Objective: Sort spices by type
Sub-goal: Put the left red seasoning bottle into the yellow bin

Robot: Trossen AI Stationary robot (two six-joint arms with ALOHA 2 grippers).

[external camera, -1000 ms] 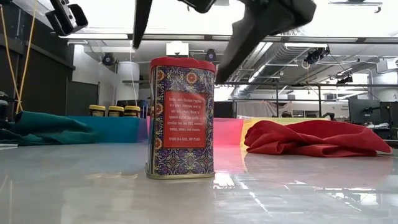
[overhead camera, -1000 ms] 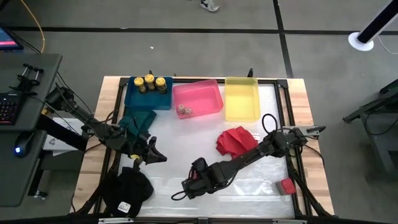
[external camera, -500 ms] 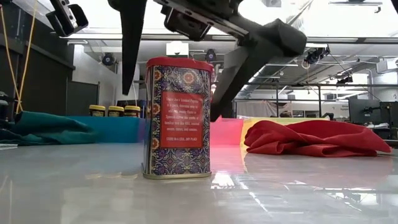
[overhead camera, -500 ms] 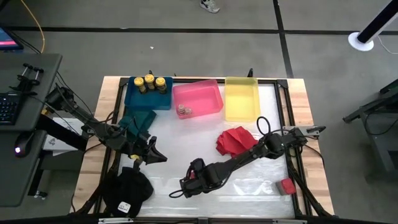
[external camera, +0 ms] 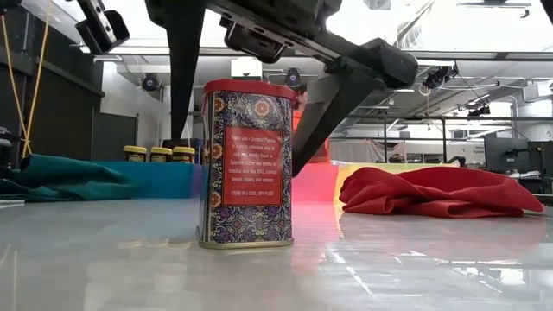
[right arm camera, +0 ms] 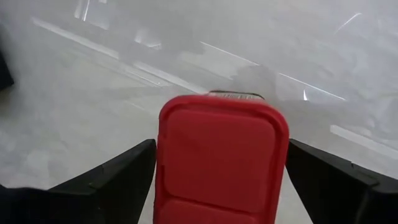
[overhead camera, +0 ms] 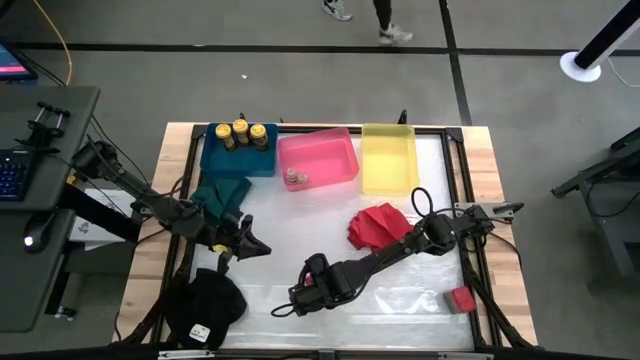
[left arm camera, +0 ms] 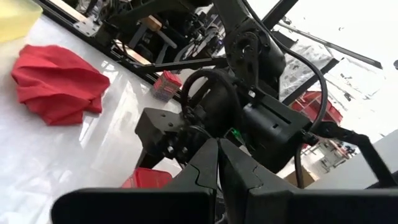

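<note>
A red-lidded patterned tin [external camera: 246, 164] stands upright on its base near the table's near edge. My right gripper [external camera: 238, 151] is open and reaches down over it, one finger [external camera: 183, 78] on one side of the tin and the other finger [external camera: 333, 108] on the opposite side. In the right wrist view the tin's lid [right arm camera: 221, 149] fills the gap between the fingers. A second red tin [overhead camera: 461, 298] stands by the near right corner. Three yellow-lidded jars [overhead camera: 241, 133] sit in the blue bin and two small pale jars [overhead camera: 293, 178] in the pink bin. My left gripper [overhead camera: 247, 246] waits shut, left of centre. My right gripper comes at the tin from above, slanting, with its fingers close against the tin's two opposite sides just under the lid [right arm camera: 221, 149]. I cannot tell whether they touch it. The tin stands upright on the table.
The blue bin [overhead camera: 212, 160], pink bin [overhead camera: 330, 160] and yellow bin [overhead camera: 388, 160] line the far edge. A red cloth [overhead camera: 378, 225] lies right of centre, a green cloth [overhead camera: 222, 190] by the blue bin and a black cap [overhead camera: 205, 305] at the near left corner.
My right gripper has come down over the tin and moved slightly toward the table's left; its fingers, at first above the lid, now reach down both sides of the tin. The tin stays upright.
</note>
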